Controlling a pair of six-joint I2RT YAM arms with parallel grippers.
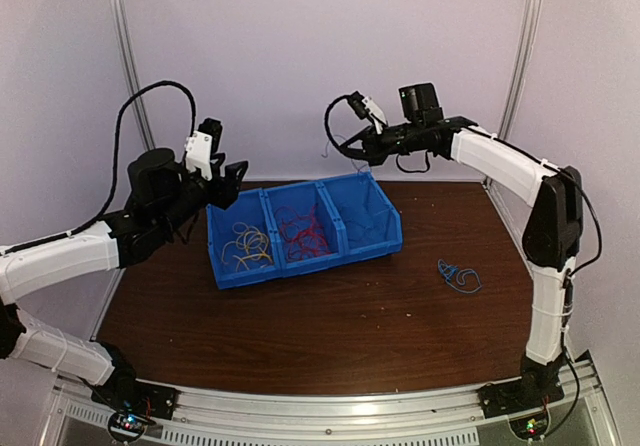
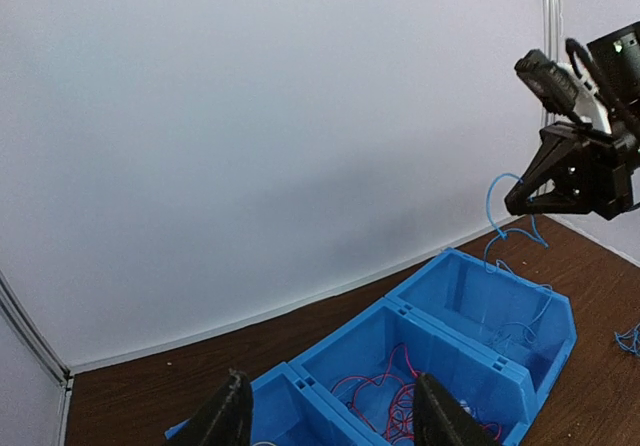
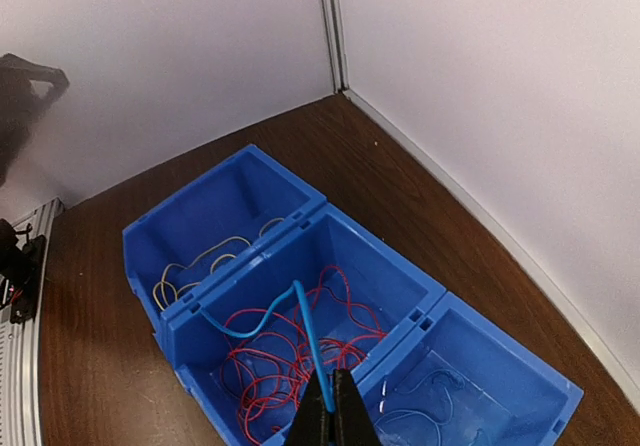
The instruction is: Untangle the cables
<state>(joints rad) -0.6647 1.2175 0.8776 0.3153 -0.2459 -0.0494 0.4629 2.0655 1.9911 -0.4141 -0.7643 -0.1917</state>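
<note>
A blue three-part bin holds the cables: yellow ones in its left part, red ones in the middle and thin blue ones in the right part. My right gripper hangs above the bin, shut on a blue cable that curls out over the red bunch. In the left wrist view this same cable dangles from the right gripper. My left gripper stands open and empty above the bin's left end.
A small bunch of blue cable lies on the brown table to the right of the bin. White walls close in the back and both sides. The bin sits at the back middle of the table.
</note>
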